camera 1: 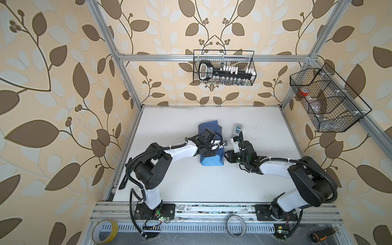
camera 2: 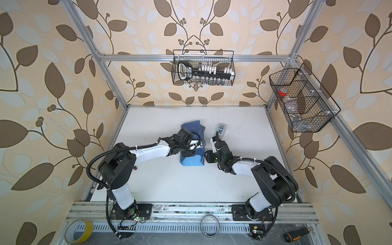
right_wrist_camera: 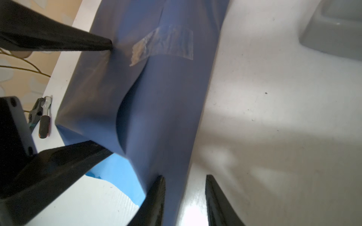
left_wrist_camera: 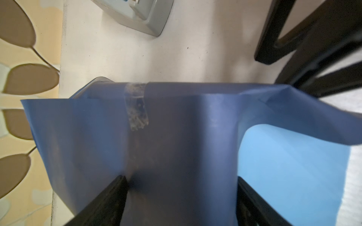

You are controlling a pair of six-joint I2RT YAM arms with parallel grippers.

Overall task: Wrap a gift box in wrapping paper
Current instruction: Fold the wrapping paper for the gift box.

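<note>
The wrapping paper point(camera 1: 212, 162) point(camera 2: 192, 163) lies mid-table, folded into a tube with its dark slate face outward and its light blue face showing at the near end. The gift box is hidden under it. A strip of clear tape point(left_wrist_camera: 137, 105) point(right_wrist_camera: 166, 43) holds the seam. My left gripper point(camera 1: 209, 148) point(left_wrist_camera: 179, 185) straddles the wrapped bundle from above, jaws wide and fingertips point(right_wrist_camera: 106, 46) pressed against the paper on both sides. My right gripper point(camera 1: 228, 157) point(right_wrist_camera: 185, 195) sits low at the bundle's right side, jaws apart, with the paper's edge and bare table between them.
A grey-white tape dispenser point(camera 1: 237, 129) point(left_wrist_camera: 141, 15) stands just behind the right gripper. Pliers point(right_wrist_camera: 42, 115) lie at the table's left edge. Wire baskets point(camera 1: 224, 67) point(camera 1: 324, 99) hang on the back and right frame. Tape rolls point(camera 1: 106, 231) and a screwdriver point(camera 1: 324, 233) lie by the front rail.
</note>
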